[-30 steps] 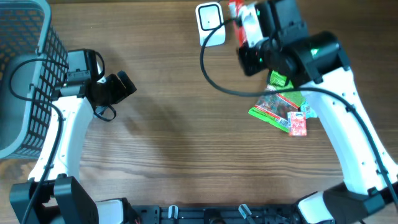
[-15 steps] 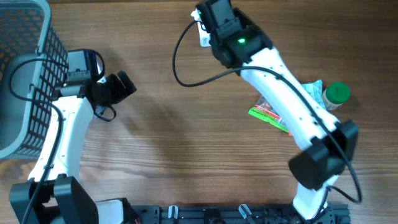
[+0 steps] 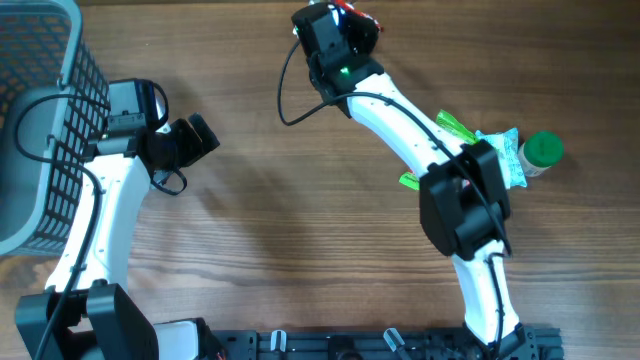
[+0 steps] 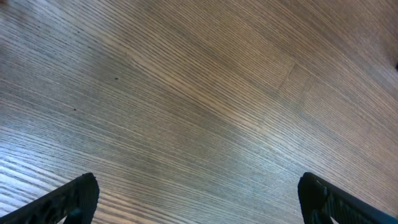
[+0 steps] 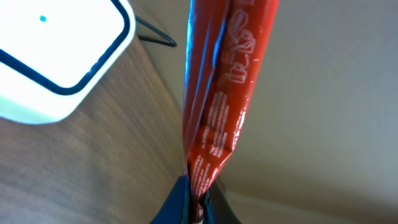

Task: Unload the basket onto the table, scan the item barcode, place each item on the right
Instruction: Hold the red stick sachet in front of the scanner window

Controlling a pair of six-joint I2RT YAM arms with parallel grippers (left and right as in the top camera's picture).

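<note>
**A:** The red packet [image 5: 219, 93] is up at the far edge of the table [image 3: 260, 230]. It's gripped by one end in the right gripper [image 5: 194, 204], jaws clamped tight on the seam. The white scanner [image 5: 56, 56] sits just beside it.

**B:** So this is the presenting step, I'd say. The item is lifted and brought to the reader, with no sign of a read yet.

**A:** Agreed. The packet is edge-on to the wrist camera, and I can't find a barcode on what shows. The next move probably calls for a wrist turn, to bring a printed face round to the scanner's window and hold it close.

**B:** And the left gripper [image 3: 190, 140]?

**A:** Fingers wide apart with nothing between them, over bare wood near the basket [image 3: 40, 110].

**B:** From overhead the scanner is mostly buried under the outstretched arm.

**A:** Right, and the packet is only a sliver of red there. The right wrist view gives you the scanner, a thin black cable [image 5: 152, 34] and the packet's white print.

**B:** But only the overhead shows the waiting goods, the green-capped bottle [image 3: 542, 150] and the green packets [image 3: 452, 124] off to the right.

**A:** The left wrist view has just wood grain and two dark fingertips.
</note>
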